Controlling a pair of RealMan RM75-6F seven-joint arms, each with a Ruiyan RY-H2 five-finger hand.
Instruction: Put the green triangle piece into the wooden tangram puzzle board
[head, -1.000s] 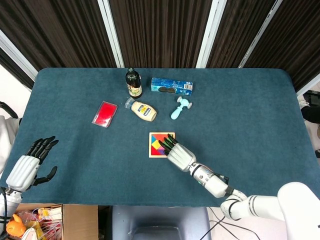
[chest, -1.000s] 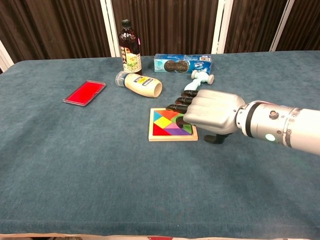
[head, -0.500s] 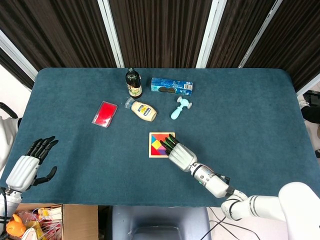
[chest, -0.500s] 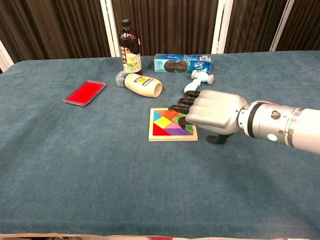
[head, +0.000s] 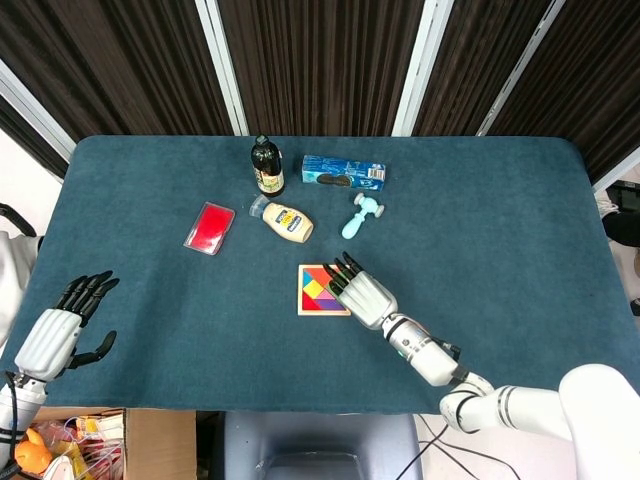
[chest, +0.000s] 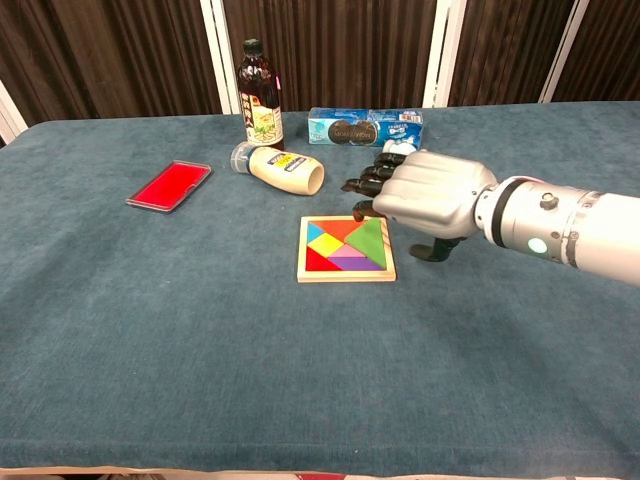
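Counter (chest: 200, 380) cloth, dark teal, fills the near ground, and at its near left edge we see our left robot hand (head: 58, 335), fingers spread and holding nothing. Next comes one wooden tangram puzzle board (chest: 346, 250), lying flat, with the green triangle piece (chest: 369, 240) seated in its right side among the other coloured pieces. Our right robot hand (chest: 425, 195) hovers just beyond the board's right corner, fingers loosely bent and apart, gripping nothing. Further back we count one red flat case (chest: 169, 185), one pale squeeze bottle (chest: 281, 169) on its side, one light-blue toy hammer (head: 358, 214), one dark upright bottle (chest: 258, 95) and one blue carton (chest: 364, 126). Their labels carry print, but it seems too small for us to read.
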